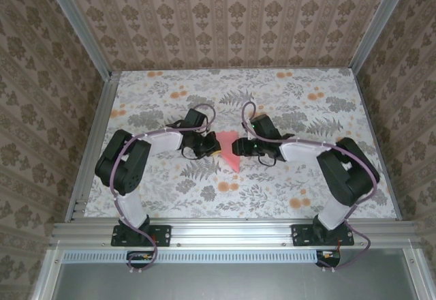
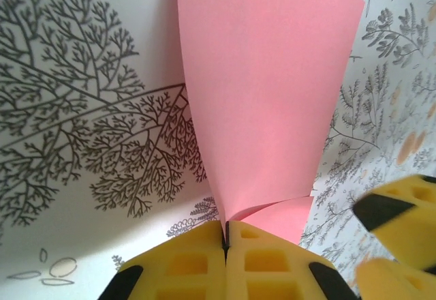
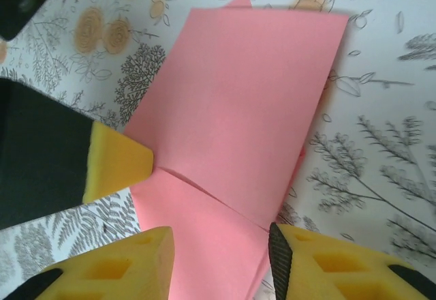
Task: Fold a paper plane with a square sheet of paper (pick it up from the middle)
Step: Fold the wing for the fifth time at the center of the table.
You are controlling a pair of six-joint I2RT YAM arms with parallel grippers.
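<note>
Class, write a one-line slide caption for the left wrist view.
Left gripper pinched shut on the folded salmon-pink paper, fern-printed table behind.

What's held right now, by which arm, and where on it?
Left jaws are shut on the paper, pinching its edge at the crease. Right jaws stand open astride it, gripping nothing.

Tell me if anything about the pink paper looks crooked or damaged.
The thin salmon-pink paper sheet looks askew: the shut left gripper pinches it, so it bows up off the flowered table. In the right wrist view its folded layers do not line up; a corner pokes out beyond the top edge. No tears visible.
</note>
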